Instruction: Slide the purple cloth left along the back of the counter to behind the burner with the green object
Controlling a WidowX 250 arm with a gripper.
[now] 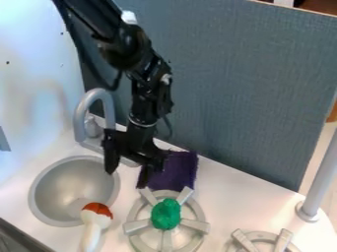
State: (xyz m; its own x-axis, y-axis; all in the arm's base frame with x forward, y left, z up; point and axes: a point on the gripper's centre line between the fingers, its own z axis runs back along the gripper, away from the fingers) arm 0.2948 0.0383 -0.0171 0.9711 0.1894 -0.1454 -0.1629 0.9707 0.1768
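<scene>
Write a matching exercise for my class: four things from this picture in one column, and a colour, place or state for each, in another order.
Things
1. Lump
2. Cloth
3. Faucet
4. Gripper

Descriptions
A. Silver-grey, arched, behind the sink
B. Black, with its fingers apart
C. Green, on a stove burner
D. Dark purple, lying flat on the counter

Right pairs: 1-C, 2-D, 3-A, 4-B
</scene>
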